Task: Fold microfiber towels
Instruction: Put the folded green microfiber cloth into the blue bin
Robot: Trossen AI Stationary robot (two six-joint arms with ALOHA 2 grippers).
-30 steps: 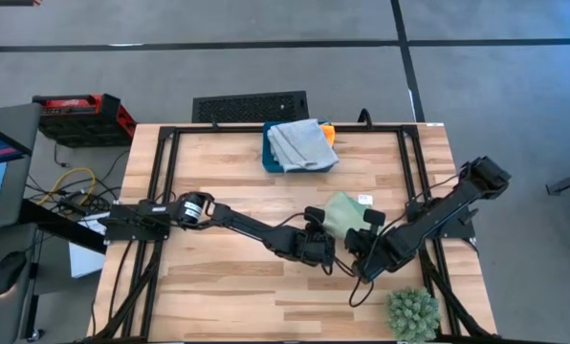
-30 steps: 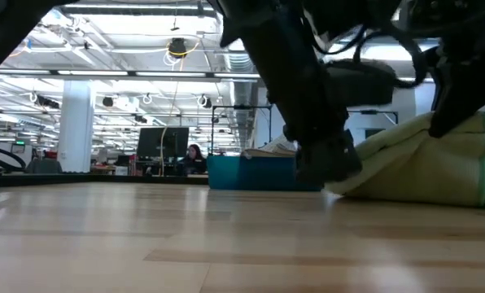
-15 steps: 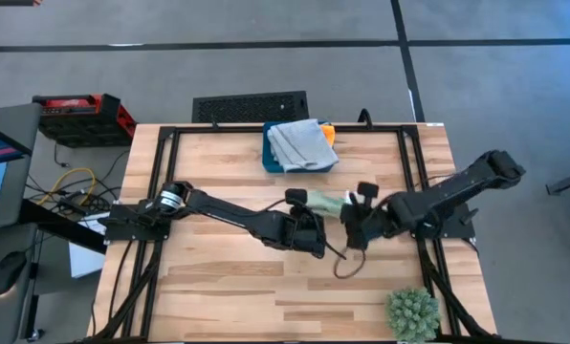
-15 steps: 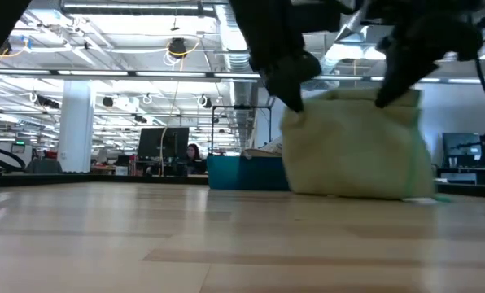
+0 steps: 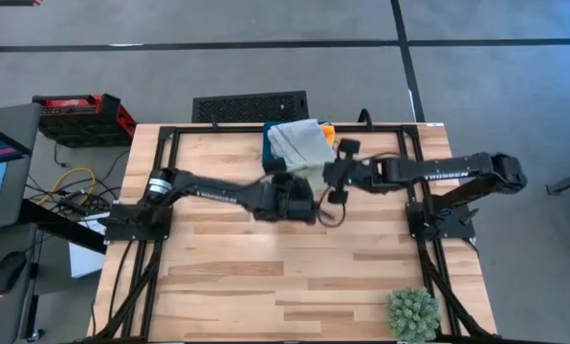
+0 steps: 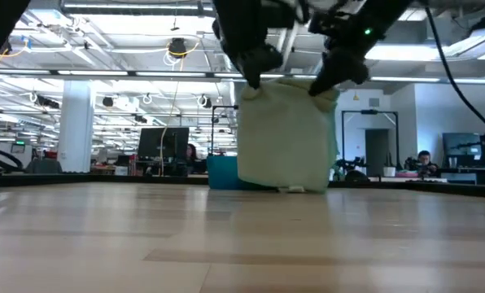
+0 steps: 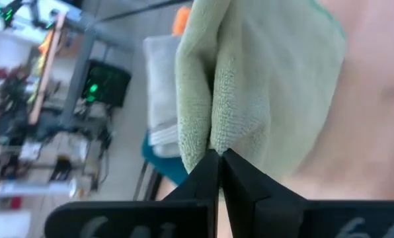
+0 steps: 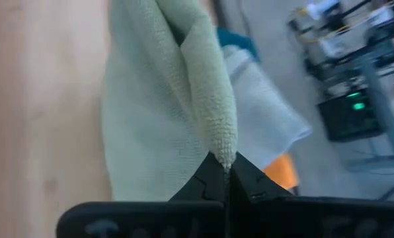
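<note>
The light green towel (image 6: 283, 134) hangs between my two grippers near the table's far middle, and its lower edge (image 6: 285, 188) touches the wood. My left gripper (image 6: 251, 80) (image 5: 302, 191) is shut on one upper corner. My right gripper (image 6: 328, 81) (image 5: 333, 179) is shut on the other. Two pale blue-grey towels (image 5: 299, 143) lie stacked on the dark teal box (image 5: 269, 161) just beyond. An orange towel (image 5: 329, 132) peeks out behind them. My left gripper pinches an upper corner of the green towel (image 7: 207, 142) between its two fingertips, where the cloth is bunched in folds. The towel hangs below the fingers with its lower edge on the table. My right gripper pinches the other upper corner (image 8: 225, 149) between its fingertips, also on a bunched fold. The cloth hangs slack below it.
The teal box (image 6: 225, 172) with the stacked towels stands right behind the hanging towel at the far edge. A spiky green plant ball (image 5: 412, 313) sits at the near right corner. The wooden table (image 5: 228, 277) shows bare wood over its near half.
Both grippers have gone up and toward the table's far edge and the teal box, staying about as far apart as before. The green towel lay heaped low on the table. It now hangs upright from its two upper corners and has moved toward the far edge, its lower edge on the wood.
</note>
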